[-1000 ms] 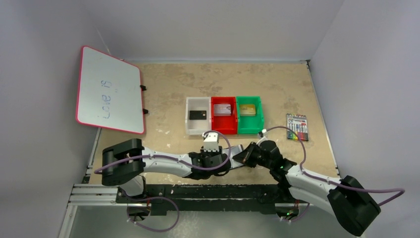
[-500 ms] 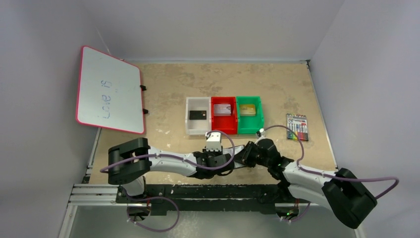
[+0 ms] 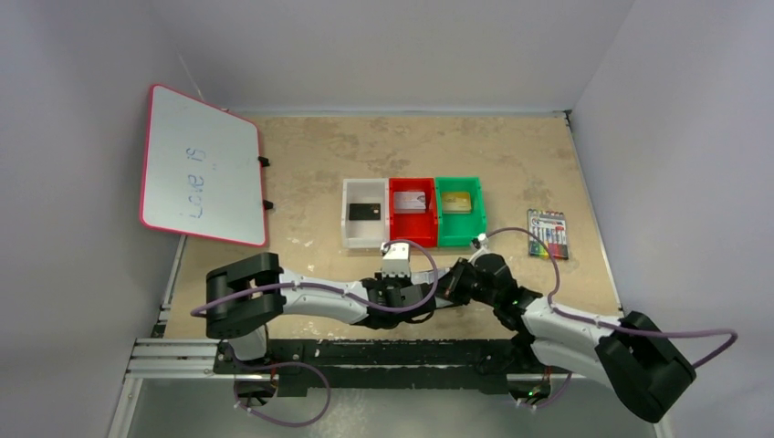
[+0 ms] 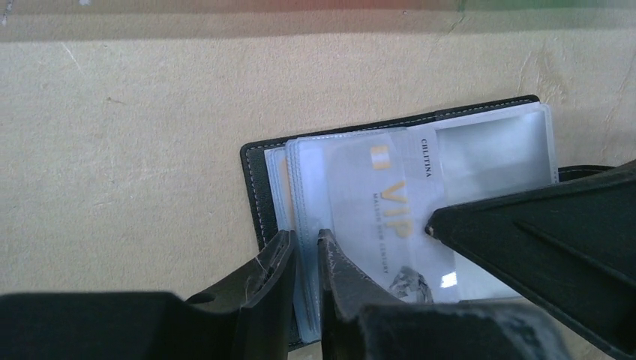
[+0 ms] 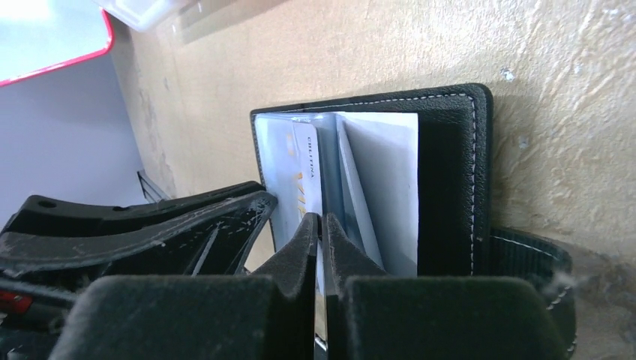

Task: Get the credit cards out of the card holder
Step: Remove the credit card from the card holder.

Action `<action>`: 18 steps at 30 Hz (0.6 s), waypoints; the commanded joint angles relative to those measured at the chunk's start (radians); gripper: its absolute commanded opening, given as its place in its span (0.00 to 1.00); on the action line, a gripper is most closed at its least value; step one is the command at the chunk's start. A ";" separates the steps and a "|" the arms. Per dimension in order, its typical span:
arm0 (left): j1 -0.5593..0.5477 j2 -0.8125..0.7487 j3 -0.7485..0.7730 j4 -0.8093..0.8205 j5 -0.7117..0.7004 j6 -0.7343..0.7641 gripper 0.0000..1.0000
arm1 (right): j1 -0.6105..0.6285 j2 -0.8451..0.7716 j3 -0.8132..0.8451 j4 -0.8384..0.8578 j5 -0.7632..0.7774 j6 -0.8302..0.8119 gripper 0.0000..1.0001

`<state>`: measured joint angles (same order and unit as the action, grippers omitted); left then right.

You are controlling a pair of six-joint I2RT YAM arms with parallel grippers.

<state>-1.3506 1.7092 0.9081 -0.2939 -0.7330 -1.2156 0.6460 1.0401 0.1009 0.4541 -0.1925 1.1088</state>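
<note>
The card holder (image 4: pixel 255 172) has its clear sleeves (image 4: pixel 487 142) pinched by the left gripper (image 4: pixel 304 292) and the VIP card's edge pinched by the right gripper (image 5: pixel 322 240), the card (image 4: pixel 390 210) lying lengthwise between them.

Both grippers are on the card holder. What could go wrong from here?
1. The right gripper pinches the VIP card, but the left gripper pinches the clear sleeves; pulling apart may tear them.
2. Nothing visibly pins the card holder, so it may lift with them.
</note>
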 commanded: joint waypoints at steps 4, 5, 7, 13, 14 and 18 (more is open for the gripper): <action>0.012 0.021 -0.027 -0.107 -0.020 0.001 0.14 | 0.001 -0.168 0.002 -0.185 0.105 -0.005 0.00; 0.013 0.017 -0.030 -0.102 -0.020 0.008 0.14 | 0.002 -0.186 -0.004 -0.198 0.105 -0.002 0.00; 0.013 0.008 -0.036 -0.090 -0.025 0.028 0.13 | 0.001 -0.210 -0.014 -0.218 0.104 0.006 0.00; 0.013 -0.021 -0.035 -0.073 -0.051 0.086 0.14 | 0.001 -0.235 0.002 -0.268 0.103 0.010 0.00; 0.013 -0.028 -0.033 -0.077 -0.055 0.093 0.15 | 0.001 -0.235 0.000 -0.251 0.090 0.009 0.00; 0.016 -0.071 -0.020 -0.096 -0.069 0.105 0.29 | 0.001 -0.218 -0.013 -0.188 0.058 0.029 0.00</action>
<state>-1.3422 1.6920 0.8967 -0.3225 -0.7738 -1.1595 0.6476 0.8112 0.0925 0.2413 -0.1242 1.1187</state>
